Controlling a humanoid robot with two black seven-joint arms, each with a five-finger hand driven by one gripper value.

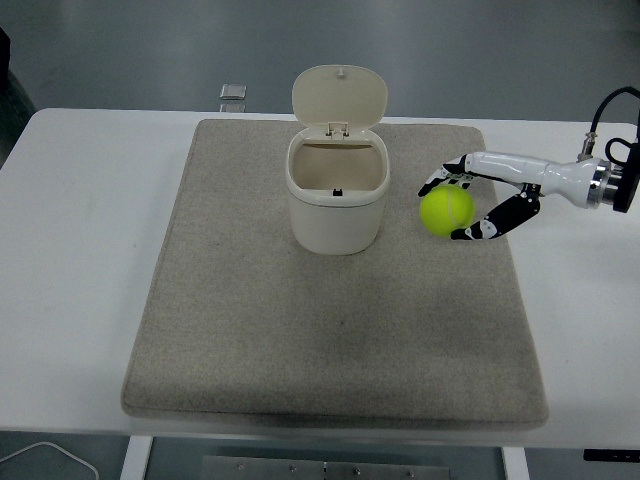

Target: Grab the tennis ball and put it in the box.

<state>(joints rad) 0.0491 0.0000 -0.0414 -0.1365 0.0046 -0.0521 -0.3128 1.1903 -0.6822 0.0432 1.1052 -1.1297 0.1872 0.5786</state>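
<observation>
A yellow-green tennis ball (446, 211) is held in my right hand (458, 205), fingers curled over its top and thumb under its right side. The ball is lifted above the grey mat (336, 330), just right of the box. The box (337, 191) is a cream bin with its hinged lid (340, 96) standing open at the back; its inside looks empty. My right arm (560, 182) comes in from the right edge. My left arm is out of view.
The mat covers most of the white table (80, 250). A small grey object (232, 92) lies at the table's far edge behind the box. A white cable (40, 455) shows below the table's near left corner.
</observation>
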